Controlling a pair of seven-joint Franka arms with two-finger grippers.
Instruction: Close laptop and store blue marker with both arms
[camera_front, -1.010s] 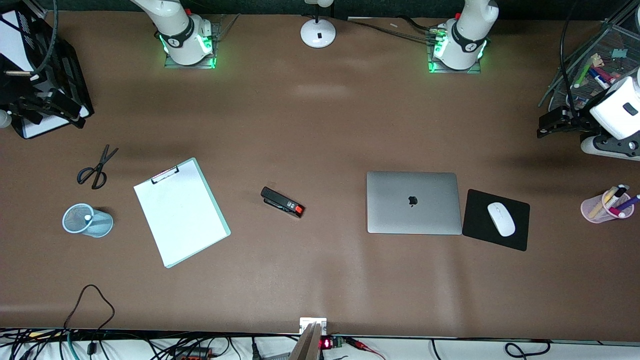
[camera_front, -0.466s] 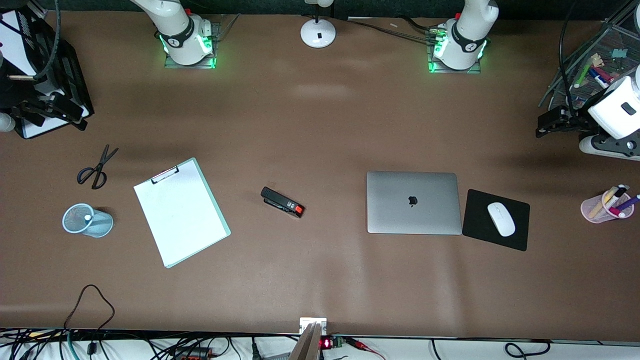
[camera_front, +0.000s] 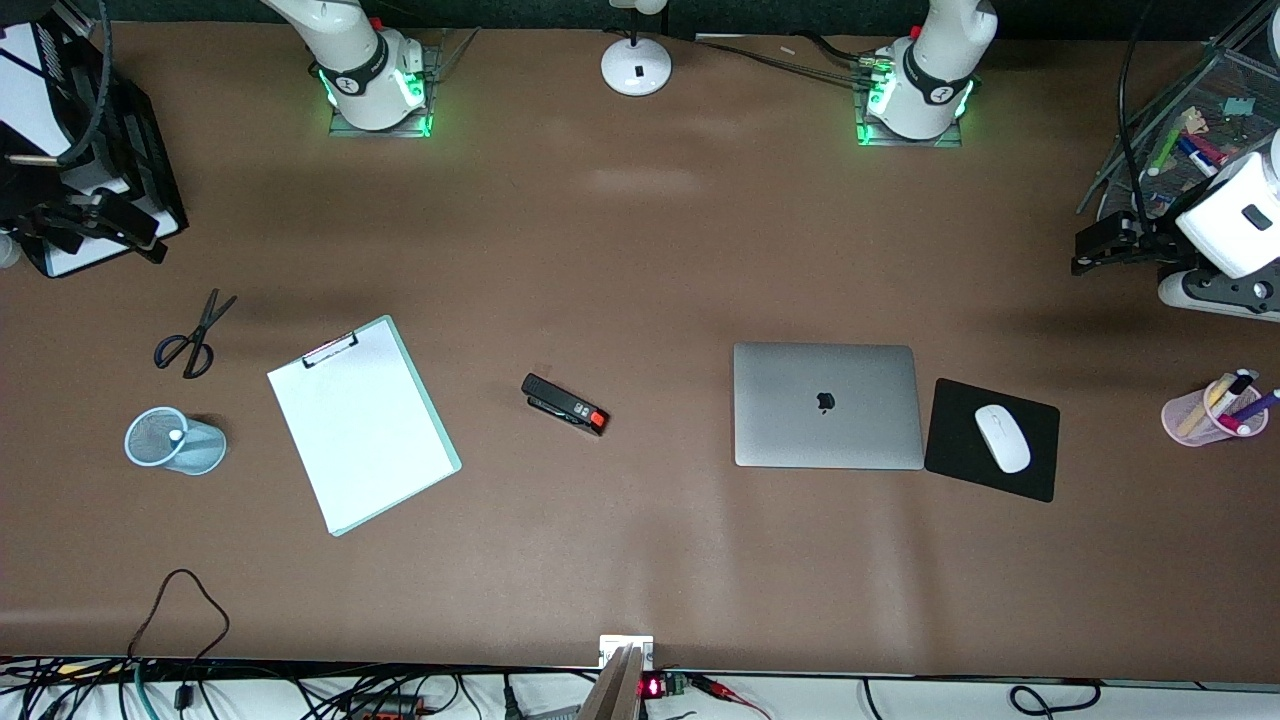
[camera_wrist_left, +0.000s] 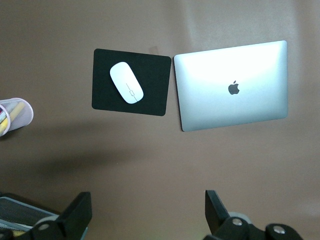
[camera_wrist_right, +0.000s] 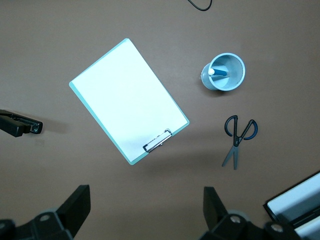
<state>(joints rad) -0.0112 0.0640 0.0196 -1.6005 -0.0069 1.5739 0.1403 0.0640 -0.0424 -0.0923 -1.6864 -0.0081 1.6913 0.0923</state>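
The brown table (camera_front: 640, 250) carries the laptop (camera_front: 827, 405), lid already down, toward the left arm's end. The blue marker (camera_wrist_right: 218, 73) stands in the pale blue mesh cup (camera_front: 175, 440) beside the clipboard (camera_front: 362, 424), so both steps look done (only parking seems left). The left gripper (camera_wrist_left: 147, 210) hangs over bare table near the wire tray (camera_front: 1190, 130), fingers spread and empty. The right gripper (camera_wrist_right: 147, 210), equally wide and empty, is above the black file tray (camera_front: 100, 150).

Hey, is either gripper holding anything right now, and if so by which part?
Nothing is held. The left gripper and the right gripper are both open and empty, high over the table.
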